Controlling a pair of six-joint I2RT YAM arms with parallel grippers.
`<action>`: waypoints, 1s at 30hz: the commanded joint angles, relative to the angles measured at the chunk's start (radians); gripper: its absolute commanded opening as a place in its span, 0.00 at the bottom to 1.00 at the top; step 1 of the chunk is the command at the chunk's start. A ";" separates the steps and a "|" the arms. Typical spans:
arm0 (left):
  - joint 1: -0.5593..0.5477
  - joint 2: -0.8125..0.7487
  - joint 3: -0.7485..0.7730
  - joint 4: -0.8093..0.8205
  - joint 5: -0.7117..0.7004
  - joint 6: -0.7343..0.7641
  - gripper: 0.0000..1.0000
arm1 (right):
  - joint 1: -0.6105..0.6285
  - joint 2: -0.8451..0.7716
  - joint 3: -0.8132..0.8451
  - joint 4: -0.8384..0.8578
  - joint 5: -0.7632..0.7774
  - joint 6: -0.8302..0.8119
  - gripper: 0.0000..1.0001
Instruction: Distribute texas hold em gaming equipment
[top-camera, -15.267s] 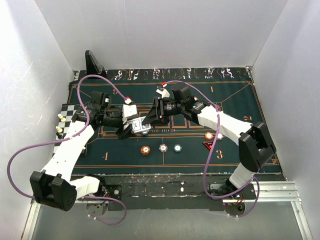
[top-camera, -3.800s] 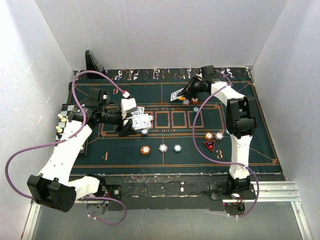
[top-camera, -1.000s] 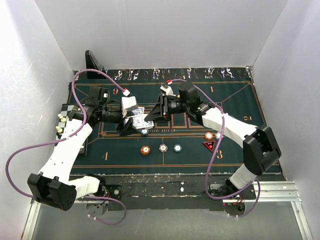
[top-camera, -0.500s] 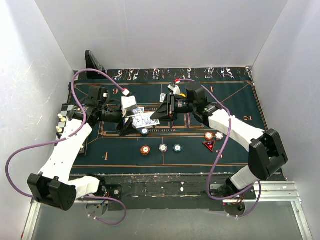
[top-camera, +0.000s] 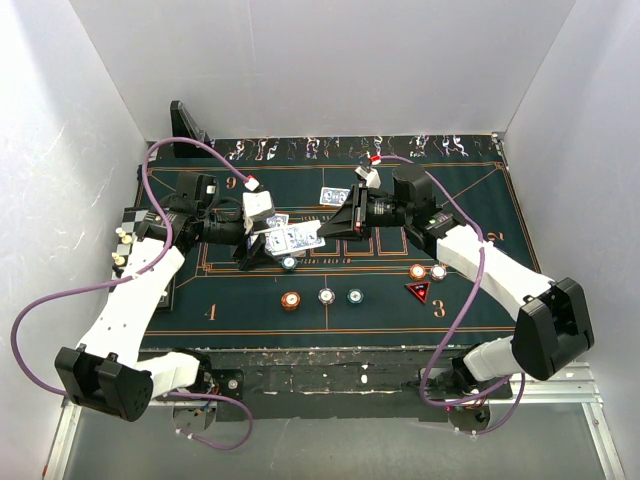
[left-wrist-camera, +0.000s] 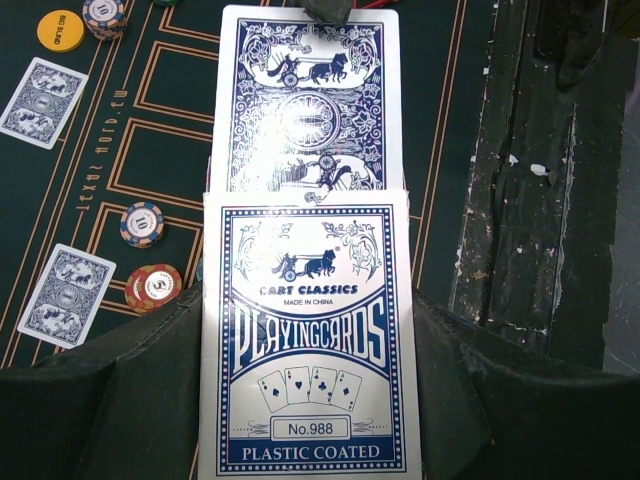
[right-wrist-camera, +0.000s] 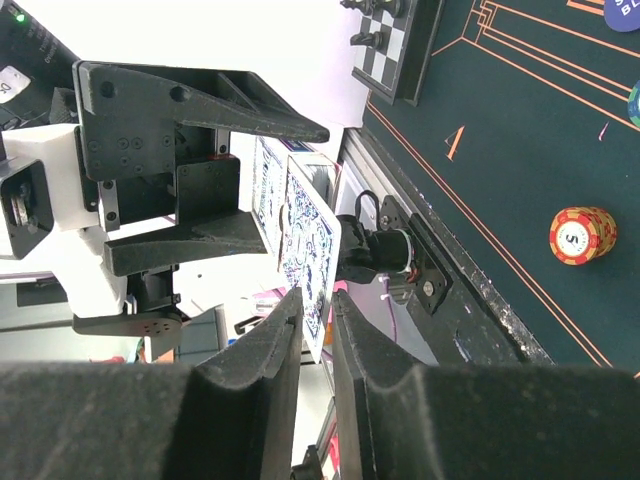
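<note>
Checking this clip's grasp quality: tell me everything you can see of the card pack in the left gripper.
The card pack is a blue-and-white printed box, apparently cardboard, reading Cart Classics, Playing Cards, Plastic Coated. It sits clamped in the left gripper, held over the green mat. A blue-backed card sticks out of its far end, the card's tip pinched by the right gripper.

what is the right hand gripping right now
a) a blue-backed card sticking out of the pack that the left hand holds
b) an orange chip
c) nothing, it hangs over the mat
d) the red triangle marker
a: in the right wrist view the right hand pinches the edge of the blue-backed card, and the left wrist view shows that card sliding out of the pack clamped in the left hand.
</note>
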 joint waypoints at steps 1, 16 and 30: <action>0.000 -0.020 0.043 0.018 0.038 -0.001 0.00 | -0.008 -0.033 -0.003 0.002 -0.015 -0.008 0.25; 0.000 -0.020 0.043 0.015 0.028 0.004 0.00 | -0.102 -0.137 -0.070 -0.047 -0.026 -0.006 0.01; 0.000 -0.028 0.041 0.005 0.023 0.014 0.00 | -0.395 -0.305 -0.263 -0.262 -0.062 -0.161 0.01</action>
